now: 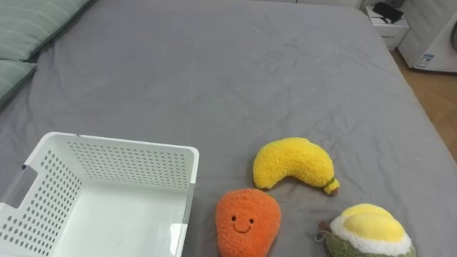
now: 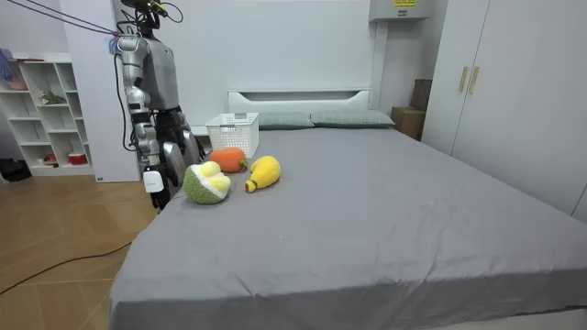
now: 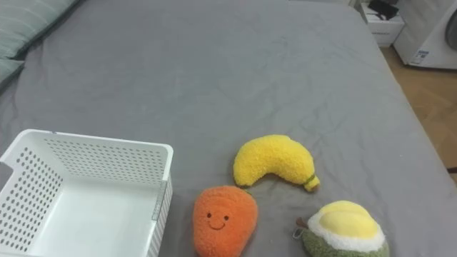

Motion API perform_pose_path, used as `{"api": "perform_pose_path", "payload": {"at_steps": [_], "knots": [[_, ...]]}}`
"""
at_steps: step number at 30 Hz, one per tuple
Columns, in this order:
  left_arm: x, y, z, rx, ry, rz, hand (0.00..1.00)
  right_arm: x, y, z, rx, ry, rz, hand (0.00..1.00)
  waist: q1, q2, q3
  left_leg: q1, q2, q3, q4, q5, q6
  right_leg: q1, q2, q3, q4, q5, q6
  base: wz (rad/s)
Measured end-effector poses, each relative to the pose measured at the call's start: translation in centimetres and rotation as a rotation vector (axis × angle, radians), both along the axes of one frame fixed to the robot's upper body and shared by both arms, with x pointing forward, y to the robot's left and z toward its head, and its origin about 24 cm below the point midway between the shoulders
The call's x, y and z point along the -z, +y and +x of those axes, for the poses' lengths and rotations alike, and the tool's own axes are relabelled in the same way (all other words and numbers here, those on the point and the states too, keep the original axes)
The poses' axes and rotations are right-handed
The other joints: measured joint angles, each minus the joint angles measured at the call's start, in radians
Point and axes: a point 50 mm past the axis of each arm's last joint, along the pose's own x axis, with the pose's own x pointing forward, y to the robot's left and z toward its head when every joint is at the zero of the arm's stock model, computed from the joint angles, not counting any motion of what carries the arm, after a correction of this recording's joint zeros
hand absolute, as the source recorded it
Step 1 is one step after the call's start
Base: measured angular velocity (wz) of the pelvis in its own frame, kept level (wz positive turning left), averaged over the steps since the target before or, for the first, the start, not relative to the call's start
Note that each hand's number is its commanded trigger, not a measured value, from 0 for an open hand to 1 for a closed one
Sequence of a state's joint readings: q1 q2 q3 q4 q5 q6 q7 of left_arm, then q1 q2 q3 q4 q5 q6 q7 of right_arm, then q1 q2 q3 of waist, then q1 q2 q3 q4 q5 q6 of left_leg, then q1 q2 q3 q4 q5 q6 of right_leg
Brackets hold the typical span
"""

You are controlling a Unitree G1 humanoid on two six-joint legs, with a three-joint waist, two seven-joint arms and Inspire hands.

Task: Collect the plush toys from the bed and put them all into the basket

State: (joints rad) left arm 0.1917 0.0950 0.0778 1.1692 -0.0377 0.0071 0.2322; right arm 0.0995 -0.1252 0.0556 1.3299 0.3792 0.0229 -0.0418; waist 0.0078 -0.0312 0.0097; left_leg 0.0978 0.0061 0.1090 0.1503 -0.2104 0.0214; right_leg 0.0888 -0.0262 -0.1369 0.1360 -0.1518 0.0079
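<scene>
The grey bed sheet [image 1: 235,71] is unobstructed across its middle and far areas. At the near edge, the white basket [image 1: 128,151] blocks the left. The carrot plush [image 1: 248,221] lies just beside the basket's right wall, with a narrow gap between them. The banana plush [image 1: 293,164] and the green-and-yellow plush [image 1: 368,232] crowd the right, with narrow strips of sheet between the toys.

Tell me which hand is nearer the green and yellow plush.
Right. The right hand hangs by the bed, beside the green and yellow plush; the left hand is farther, beyond the body toward the white basket.
</scene>
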Motion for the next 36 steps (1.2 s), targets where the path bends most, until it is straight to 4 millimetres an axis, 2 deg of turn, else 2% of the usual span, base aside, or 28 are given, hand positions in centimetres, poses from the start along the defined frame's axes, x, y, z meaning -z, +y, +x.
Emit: {"api": "perform_pose_path", "payload": {"at_steps": [16, 20, 26, 31, 36], "knots": [[0.1, 0.0, 0.0, -0.023, -0.001, -0.027, 0.0, 0.0, 0.0, 0.0, 0.007, 0.0, 0.001, 0.0, -0.001, 0.005, -0.0013, 0.0, 0.001, 0.001, 0.0, 0.0, 0.0, -0.002, 0.0, 0.001, 0.001, 0.0, 0.0, 0.0], [0.2, 0.0, -0.6, -0.067, 0.023, -0.041, 0.0, 0.0, -0.1, -0.1, 0.034, -0.001, -0.002, 0.0, -0.006, 0.008, -0.002, 0.0, 0.001, 0.001, -0.002, 0.0, 0.0, -0.002, 0.001, 0.001, 0.0, 0.0, 0.0, 0.0], [0.1, 0.2, -0.8, -0.106, 0.025, -0.044, 0.0, 0.0, -0.1, -0.8, 0.115, 0.01, -0.027, 0.0, -0.006, 0.008, -0.0036, -0.001, 0.0, 0.001, -0.004, 0.0, 0.0, -0.003, 0.0, 0.0, -0.001, 0.0, 0.0, 0.0], [0.1, 0.5, -1.1, -0.147, 0.024, -0.036, 0.0, 0.0, -0.3, -1.7, 0.216, 0.02, -0.048, 0.0, -0.007, -0.001, -0.0106, 0.001, 0.0, 0.001, -0.004, 0.0, 0.0, -0.002, 0.0, 0.001, 0.0, 0.0, 0.0, 0.0], [0.0, 1.0, -1.5, -0.173, 0.027, -0.025, 0.0, -0.2, -0.9, -2.2, 0.317, 0.028, -0.086, 0.0, -0.016, -0.012, -0.007, 0.001, 0.0, 0.001, 0.0, 0.0, 0.0, 0.001, 0.0, 0.001, 0.002, 0.0, 0.0, 0.0]]}}
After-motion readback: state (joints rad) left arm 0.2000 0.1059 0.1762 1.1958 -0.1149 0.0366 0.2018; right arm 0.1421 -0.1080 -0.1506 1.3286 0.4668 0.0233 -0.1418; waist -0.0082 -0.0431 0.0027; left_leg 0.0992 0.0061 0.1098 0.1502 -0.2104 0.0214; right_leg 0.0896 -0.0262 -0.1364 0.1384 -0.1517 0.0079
